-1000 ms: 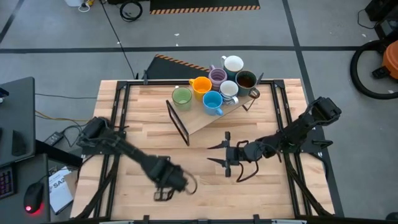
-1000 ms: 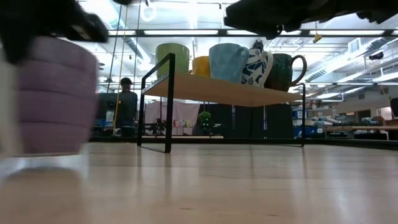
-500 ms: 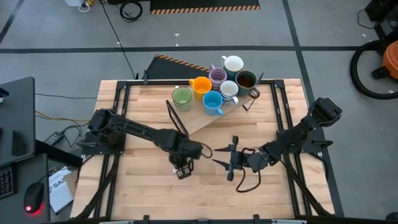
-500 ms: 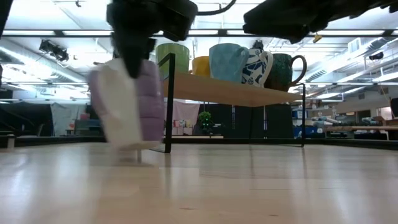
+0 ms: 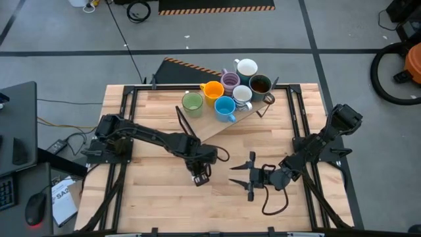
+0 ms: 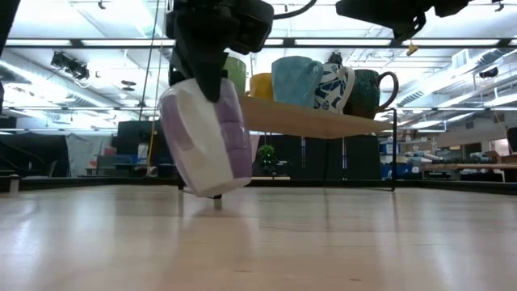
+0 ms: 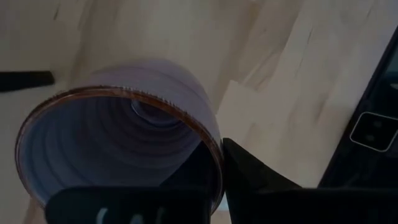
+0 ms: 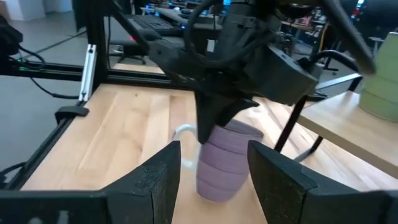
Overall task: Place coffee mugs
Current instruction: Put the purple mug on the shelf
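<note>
Low view: lilac mug (image 6: 208, 137) hangs tilted just above the table (image 6: 323, 242), mouth upward, clamped at its rim by the left gripper (image 6: 212, 44). Right gripper (image 5: 245, 174) nearby, fingers spread, empty.

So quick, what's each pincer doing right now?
Left pincer: shut on the lilac mug, tilted just above the table.
Right pincer: open, holding nothing.
</note>
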Controlling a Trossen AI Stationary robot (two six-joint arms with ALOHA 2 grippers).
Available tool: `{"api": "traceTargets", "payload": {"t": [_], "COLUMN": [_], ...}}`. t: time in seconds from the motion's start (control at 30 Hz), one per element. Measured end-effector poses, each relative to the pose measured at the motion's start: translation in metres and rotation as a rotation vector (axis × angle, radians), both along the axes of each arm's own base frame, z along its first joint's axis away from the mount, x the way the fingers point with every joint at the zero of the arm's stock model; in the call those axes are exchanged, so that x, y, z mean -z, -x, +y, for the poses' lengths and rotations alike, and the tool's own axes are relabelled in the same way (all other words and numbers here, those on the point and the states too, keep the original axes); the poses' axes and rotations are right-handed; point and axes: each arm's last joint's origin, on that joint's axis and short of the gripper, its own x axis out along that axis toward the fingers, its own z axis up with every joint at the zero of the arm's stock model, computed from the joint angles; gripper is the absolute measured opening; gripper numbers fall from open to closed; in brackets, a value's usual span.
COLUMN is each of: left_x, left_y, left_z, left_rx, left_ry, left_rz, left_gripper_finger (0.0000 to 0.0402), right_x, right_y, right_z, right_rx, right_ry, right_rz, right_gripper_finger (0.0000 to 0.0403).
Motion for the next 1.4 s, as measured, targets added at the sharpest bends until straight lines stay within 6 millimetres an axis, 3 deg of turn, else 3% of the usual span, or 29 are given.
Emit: {"api": "traceTargets", "payload": {"t": [0.4, 0.8, 1.4], "left_x": [0.008, 0.009, 0.006], "left_y": [-0.002, -0.002, -0.010], "left_z": [-0.024, -0.019, -0.019], "left_rx": [0.050, 0.043, 0.057], "left_ry": [-0.005, -0.016, -0.008], "left_rz": [-0.020, -0.009, -0.100], "left_gripper_finger": [0.0025, 0.0028, 0.0140], "right_x": [0.000, 0.000, 0.004], "right_y": [0.000, 0.000, 0.000], "right_z": [0.002, 0.003, 0.001], "right_rx": [-0.047, -0.098, -0.076], "right_ry": [-0.011, 0.010, -0.020], "right_rz": [0.003, 0.014, 0.044], "right_gripper_finger": [0.0192, 0.0192, 0.0192]}}
